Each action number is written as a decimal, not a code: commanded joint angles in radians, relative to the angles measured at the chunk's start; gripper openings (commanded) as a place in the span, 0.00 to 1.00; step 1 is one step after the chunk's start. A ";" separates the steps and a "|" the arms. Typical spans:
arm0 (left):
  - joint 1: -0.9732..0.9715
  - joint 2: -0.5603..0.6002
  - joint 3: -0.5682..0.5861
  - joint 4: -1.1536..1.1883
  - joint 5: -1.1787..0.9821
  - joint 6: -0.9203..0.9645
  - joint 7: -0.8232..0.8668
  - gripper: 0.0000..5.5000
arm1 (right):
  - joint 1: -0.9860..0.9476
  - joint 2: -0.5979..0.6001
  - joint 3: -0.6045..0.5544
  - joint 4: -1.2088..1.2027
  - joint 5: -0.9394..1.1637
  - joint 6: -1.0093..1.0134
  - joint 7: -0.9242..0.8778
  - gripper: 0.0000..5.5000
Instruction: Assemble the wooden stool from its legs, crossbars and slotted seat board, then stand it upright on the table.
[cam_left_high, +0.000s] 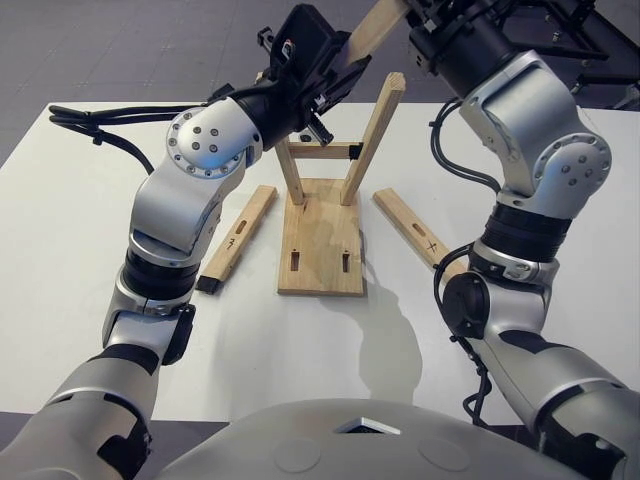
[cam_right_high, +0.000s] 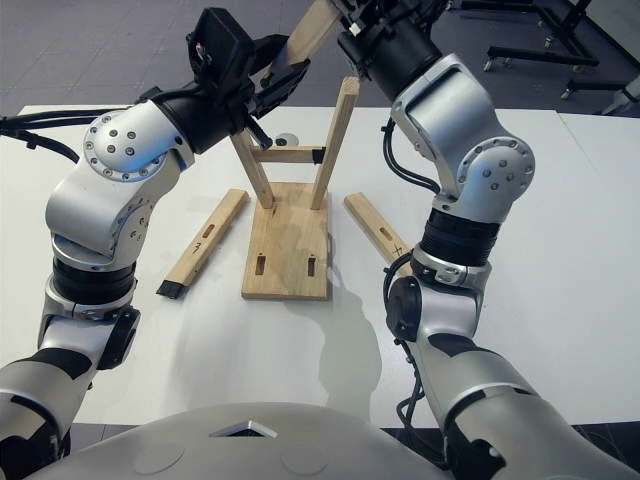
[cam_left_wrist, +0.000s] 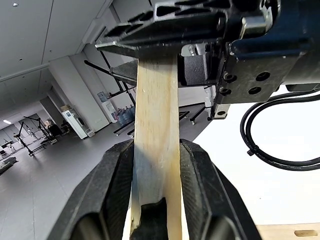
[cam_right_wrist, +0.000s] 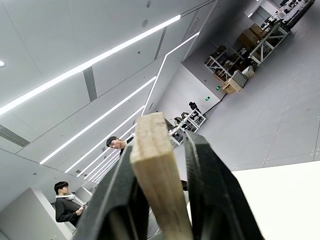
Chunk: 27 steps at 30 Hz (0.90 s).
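Both grippers are clamped on the same wooden bar (cam_left_high: 372, 30), which is held up in the air over the far side of the table (cam_left_high: 80, 220), tilted with its right end higher. In the left wrist view the left gripper (cam_left_wrist: 156, 165) has the bar squeezed flat between its two black fingers (cam_left_wrist: 112, 190), and it runs straight out from them to the right gripper at the other end. The right gripper (cam_right_wrist: 160, 165) is gripping too. The bar's cut end pokes out a bit past its fingers (cam_right_wrist: 210, 190).

Down on the table the slotted seat board (cam_left_high: 322, 270) lies flat, with two legs (cam_left_high: 290, 170) (cam_left_high: 372, 140) standing in its far slots, leaning apart. They're joined by a thin crossbar (cam_left_high: 325, 151). The two near slots are open. A loose leg (cam_left_high: 238, 238) lies just left of the board and another (cam_left_high: 412, 228) just right of it, neither touching it.
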 joint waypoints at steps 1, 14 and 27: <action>0.013 -0.001 0.002 0.006 0.013 0.009 -0.003 0.23 | 0.012 -0.006 0.006 0.001 0.013 0.000 0.006 0.09; 0.013 -0.045 0.051 0.021 -0.038 0.090 0.008 0.42 | 0.027 -0.020 0.027 -0.005 -0.012 -0.005 0.030 0.07; -0.096 -0.140 0.617 0.040 -0.431 0.308 0.164 0.78 | -0.133 -0.172 -0.034 0.134 -0.130 -0.060 0.162 0.07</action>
